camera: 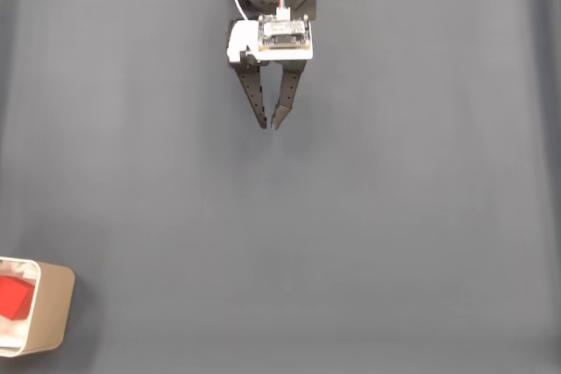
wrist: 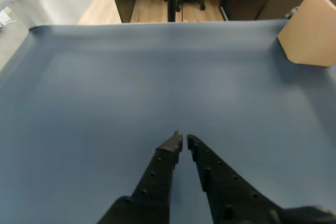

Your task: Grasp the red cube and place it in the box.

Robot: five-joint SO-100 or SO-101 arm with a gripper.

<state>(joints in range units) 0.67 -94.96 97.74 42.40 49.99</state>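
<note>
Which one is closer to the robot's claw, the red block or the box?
Neither really: the red cube sits inside the box, both far from the empty gripper.

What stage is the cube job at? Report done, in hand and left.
Done: the cube lies inside the box at the lower left of the fixed view. In hand: nothing; the gripper hangs empty near the top, fingertips almost together, far from the box. Left: nothing visible.

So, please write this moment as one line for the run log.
gripper: shut, empty, near arm base | red cube: inside box | box: lower left corner of fixed view | task state: cube placed
</note>
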